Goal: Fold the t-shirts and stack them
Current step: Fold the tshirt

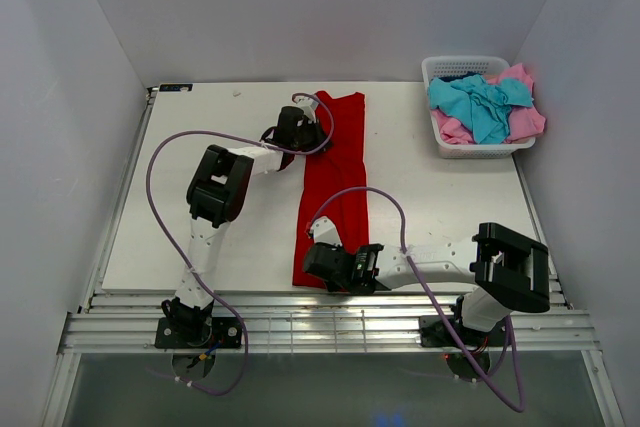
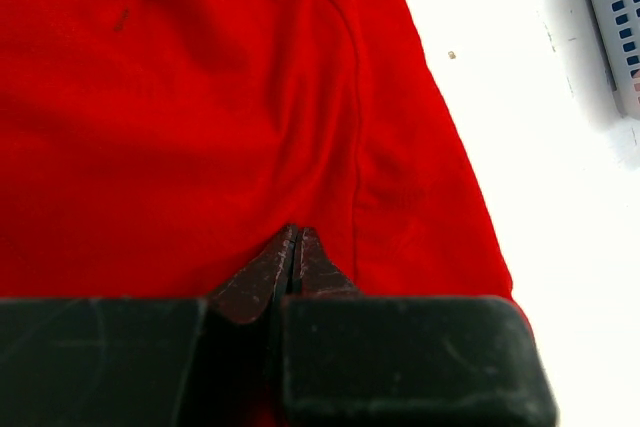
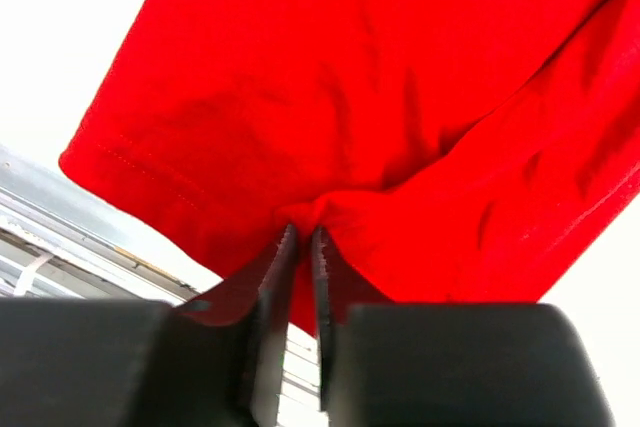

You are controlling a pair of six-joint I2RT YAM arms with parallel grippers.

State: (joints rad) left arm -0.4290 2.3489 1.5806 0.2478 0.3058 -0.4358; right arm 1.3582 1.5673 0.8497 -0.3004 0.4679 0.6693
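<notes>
The red t-shirt (image 1: 335, 177) lies on the white table (image 1: 180, 207) as a long narrow strip running from the far side to the near edge. At the strip's far left edge, my left gripper (image 1: 316, 135) is shut on the red cloth (image 2: 200, 97), which puckers at its fingertips (image 2: 295, 235). My right gripper (image 1: 312, 261) is at the strip's near end, shut on a bunched fold of the red cloth (image 3: 350, 77) that lifts between its fingers (image 3: 303, 237). The turquoise t-shirt (image 1: 480, 107) and the pink t-shirt (image 1: 527, 123) lie crumpled in the basket.
A white lattice basket (image 1: 470, 64) stands at the table's far right corner; its wall (image 2: 615, 17) shows in the left wrist view. Metal rails (image 1: 330, 322) run along the near edge, just under the right gripper. White walls enclose the table on three sides.
</notes>
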